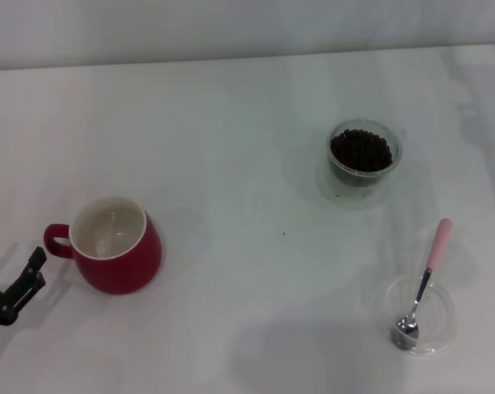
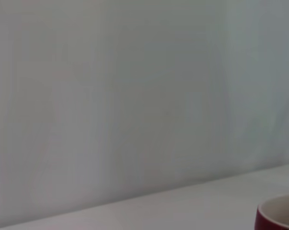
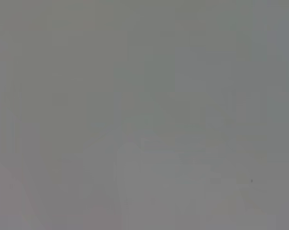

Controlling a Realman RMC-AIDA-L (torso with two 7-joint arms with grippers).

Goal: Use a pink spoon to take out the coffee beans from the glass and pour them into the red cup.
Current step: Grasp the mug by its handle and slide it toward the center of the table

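Far left, low at the table's near edge: the left gripper [image 1: 29, 275], black, hanging just above the white table [image 1: 231, 148]. Its two thin fingers [image 1: 35, 261] point up and to the right, toward the mug's handle; they are wide open, holding nothing. It sits just beside the red cup [image 1: 116, 246] but does not touch it.

The red cup stands upright on the left half of the table, its loop handle turned toward the left gripper. Its white inside looks bare of beans. The left wrist view catches only a sliver of the cup's rim [image 2: 278, 213] at the frame's corner, with pale wall behind it.

The middle of the table has one tiny dark speck [image 1: 284, 234], possibly a stray bean; too small to be sure.

Right of centre, farther back: the glass [image 1: 364, 158], upright, well apart from the cup. The coffee beans [image 1: 361, 151] fill it in a dark heap close to the rim.

Far right, near the front edge: a shallow clear dish [image 1: 444, 328]. The pink spoon [image 1: 423, 279] rests in it, metal bowl down inside the dish, pink handle leaning out over the far rim and pointing away toward the glass. Nothing is gripping it.

The right gripper does not show in the head view, and the right wrist view is a blank grey field, so I cannot tell its state.
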